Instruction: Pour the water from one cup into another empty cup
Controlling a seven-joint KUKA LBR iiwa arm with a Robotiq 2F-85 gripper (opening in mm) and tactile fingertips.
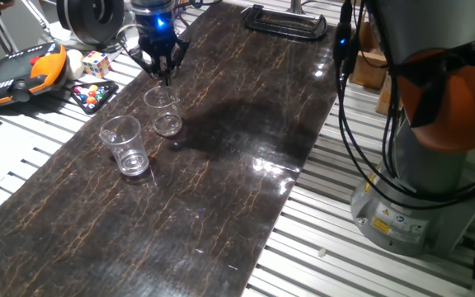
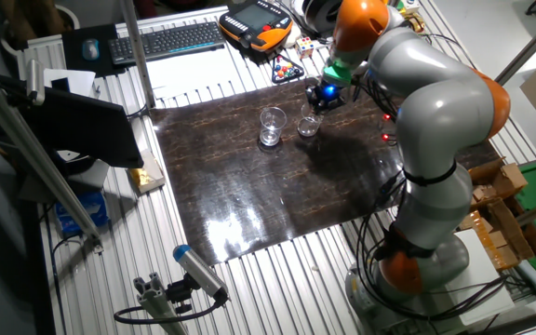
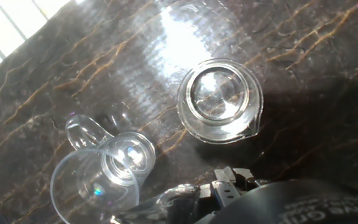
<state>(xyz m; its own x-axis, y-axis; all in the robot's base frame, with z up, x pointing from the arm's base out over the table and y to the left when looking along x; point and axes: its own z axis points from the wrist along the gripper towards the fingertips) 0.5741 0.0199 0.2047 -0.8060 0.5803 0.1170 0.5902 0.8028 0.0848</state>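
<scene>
Looking down at the dark marbled mat (image 1: 221,165) from my remote seat, I've got the black two-finger gripper (image 1: 167,76) hanging just above the rim of the shorter, narrower clear plastic cup (image 1: 165,112). The fingertips look pinched close together with nothing between them, though I can't tell for certain from these angles. Just beside that cup stands the taller, wider clear plastic tumbler with the thick ringed base (image 1: 125,145), upright, apart from it. Any water in it I can't make out.

In the hand view the narrow cup (image 3: 220,99) sits right under the fingers and the tumbler (image 3: 104,171) is off to the lower left, partly cut by the frame.

Room to move: the mat stretches wide and open toward the near end and toward the arm's grey base (image 1: 423,181). On the cups' side the mat edge is close, with slatted aluminium table (image 1: 23,165) beyond.

Clutter past that edge: an orange and black teach pendant (image 1: 23,70), a colourful puzzle cube (image 1: 96,63), a small tray of coloured balls (image 1: 91,94). A black clamp (image 1: 285,21) lies at the far end of the mat, and black cables (image 1: 361,124) hang by the base.
</scene>
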